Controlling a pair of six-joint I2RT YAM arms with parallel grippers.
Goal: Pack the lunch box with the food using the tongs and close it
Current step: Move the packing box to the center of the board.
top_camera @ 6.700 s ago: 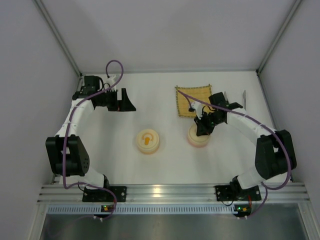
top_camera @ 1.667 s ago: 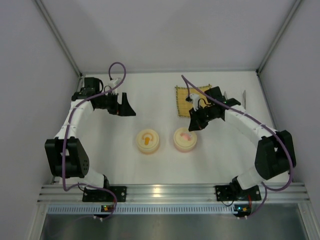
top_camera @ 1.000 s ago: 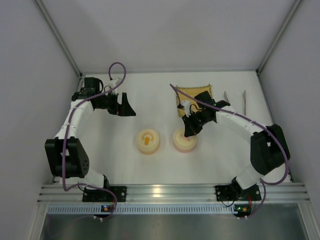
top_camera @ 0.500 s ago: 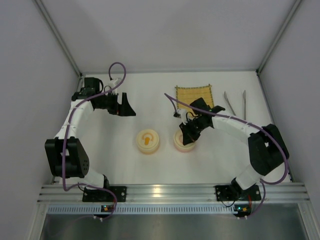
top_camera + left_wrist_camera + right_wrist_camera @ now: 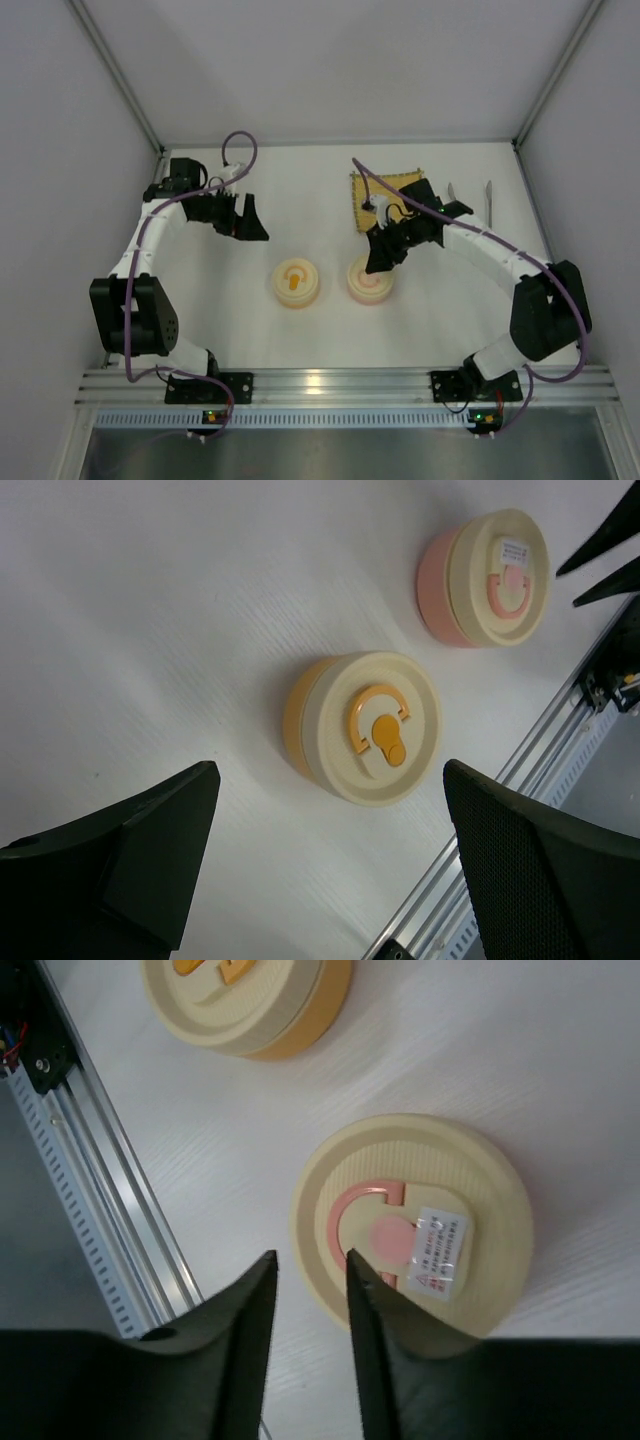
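Two round cream-lidded lunch boxes stand side by side, both closed: a pink one and an orange one. My right gripper hovers just above the pink box's far-left rim, its jaws a narrow gap apart with nothing between them. My left gripper is wide open and empty, up and left of the orange box. The silvery tongs lie at the far right, partly behind the right arm. The food is out of view.
A yellow woven mat lies behind the pink box, half covered by my right arm. The aluminium rail runs along the near edge. Side walls close in left and right.
My right gripper has lifted off the pink box's lid and drawn back toward the mat, and its jaws have parted. The lid stays on the box. The left arm has barely moved.
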